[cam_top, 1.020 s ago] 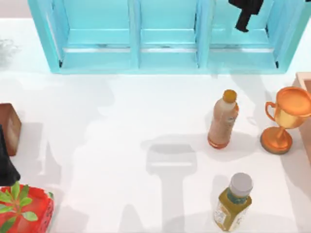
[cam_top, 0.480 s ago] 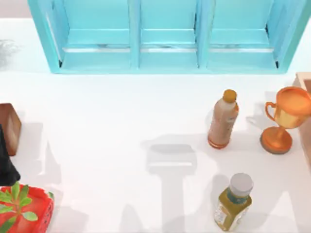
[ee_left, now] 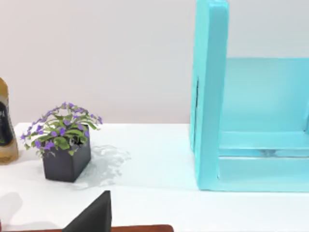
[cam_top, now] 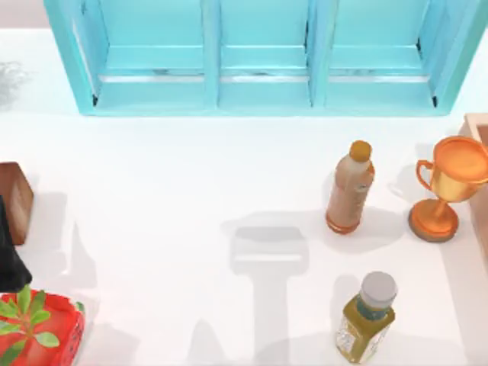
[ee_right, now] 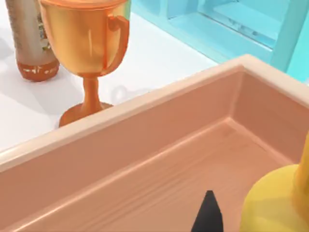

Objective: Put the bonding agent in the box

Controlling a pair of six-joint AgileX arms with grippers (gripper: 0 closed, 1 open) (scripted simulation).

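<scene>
Right wrist view: yellow glue bottle (ee_right: 275, 203) at lower right of frame, low inside wooden box (ee_right: 145, 159). Right hand (ee_right: 208, 215): dark fingertip beside bottle; cannot tell whether clamped or apart. Risk, probably: bottle tips if released tilted, or hand drags it while retreating. Left hand (ee_left: 91, 216) parked at bottom edge of left wrist frame.

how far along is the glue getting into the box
Nearly there, by the look of it. Done: the bonding agent is off the table and over the inside of the box, in the right wrist view. In hand: the right pincer is beside it above the box floor; its grip cannot be made out. Left: setting it down, letting go and pulling clear. The left arm sits parked at the table's left edge.
</scene>
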